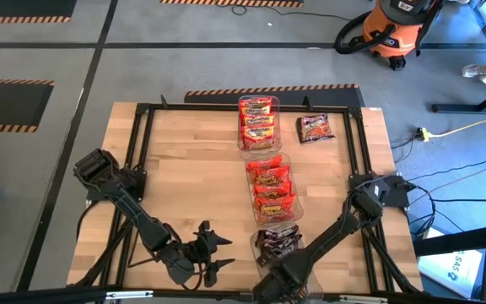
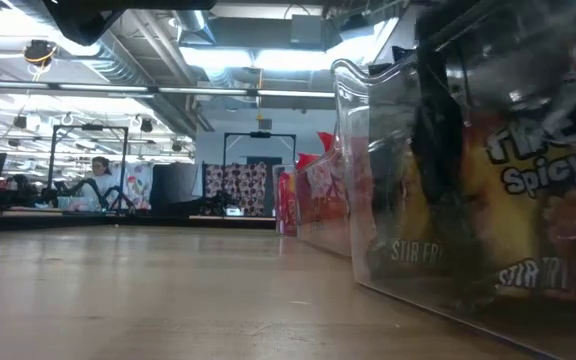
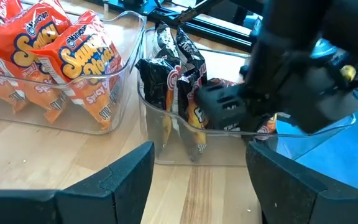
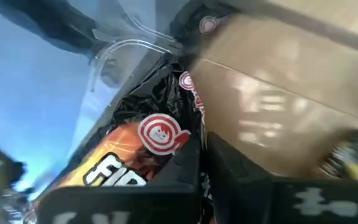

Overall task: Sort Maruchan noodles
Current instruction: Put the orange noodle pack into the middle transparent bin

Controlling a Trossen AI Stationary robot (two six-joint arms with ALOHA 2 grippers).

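Note:
Three clear bins stand in a row down the table's middle. The far bin [image 1: 240, 135] holds red-yellow Maruchan noodles [image 1: 258, 122], the middle bin [image 1: 248, 181] orange-red ones [image 1: 270, 187], and the near bin [image 1: 254, 245] dark ones [image 3: 166, 81]. One dark packet [image 1: 315, 128] lies flat on the wood at the far right. My right gripper [image 4: 202, 165] points steeply down into the near bin, shut, among the dark packets. My left gripper [image 3: 197, 186] waits open, left of that bin, above the near edge. My right gripper reaches from above into the near bin, and its shut fingers [image 4: 179, 171] lie against a dark packet with a red swirl mark [image 4: 160, 134], which stands leaning among the others. I cannot tell whether a packet edge is caught between the fingers.
Black frame rails [image 1: 142, 169] run around the tabletop. Bare wood [image 1: 192, 169] lies left of the bins. The near bin's clear wall [image 2: 368, 180] stands close to the table's near edge.

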